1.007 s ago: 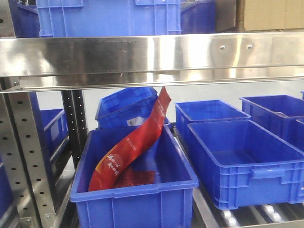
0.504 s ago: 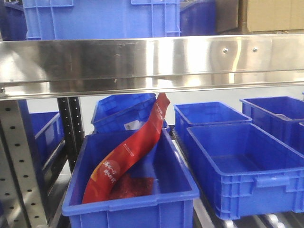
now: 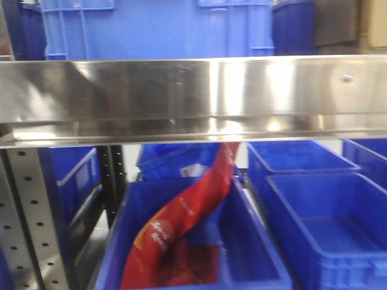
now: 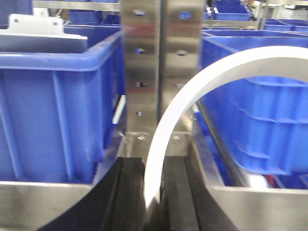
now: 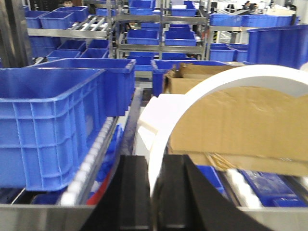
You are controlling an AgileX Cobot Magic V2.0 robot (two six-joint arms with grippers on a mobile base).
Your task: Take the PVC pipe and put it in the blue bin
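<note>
We see our left gripper point(image 4: 154, 164) with its matte black fingers point(image 4: 130, 192) holding nothing, and its own smooth white half-ring that sweeps up and to the right in front of a perforated steel upright point(image 4: 159, 57). Our right gripper point(image 5: 155, 166) is empty too, with a white arc point(image 5: 269, 74) of its own, before a creased cardboard box point(image 5: 240, 125). Ahead, under a shiny steel shelf rail point(image 3: 181, 90), a blue bin point(image 3: 251, 241) holds a glossy red pouch point(image 3: 187, 211).

Pouch point(image 3: 181, 220) in bin point(image 3: 261, 244) under shelf point(image 3: 181, 90)
</note>
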